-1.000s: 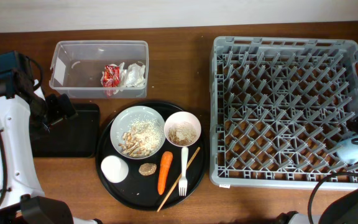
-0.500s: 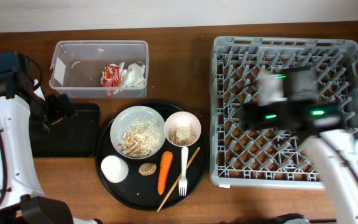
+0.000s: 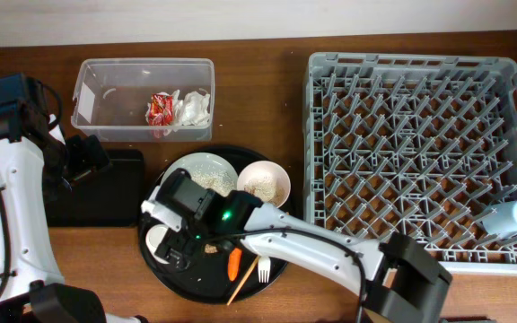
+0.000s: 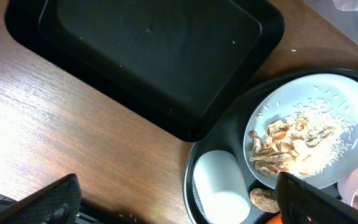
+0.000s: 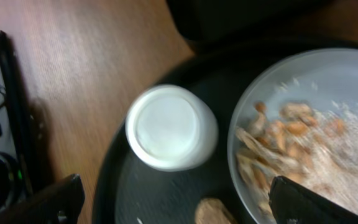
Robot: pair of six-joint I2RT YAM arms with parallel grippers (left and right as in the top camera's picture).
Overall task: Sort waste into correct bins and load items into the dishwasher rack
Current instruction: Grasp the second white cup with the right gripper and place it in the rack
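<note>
My right gripper is open and empty, low over the round tray just in front of the white cup. The brown lump lies below and to the right of its fingers. The plate holds rice-like scraps. The small bowl, carrot, fork and chopstick are on the same tray. The light blue cup lies in the rack. The wrapper and tissue are in the clear tub. My left gripper is open above the black rectangular tray.
The round black tray sits between the rectangular tray and the rack. My right arm stretches across the table's front from the right. The left wrist view also shows the white cup and plate.
My right arm has swung from the rack's front right corner across to the round tray, leaving the light blue cup in the rack. My left arm has not moved.
</note>
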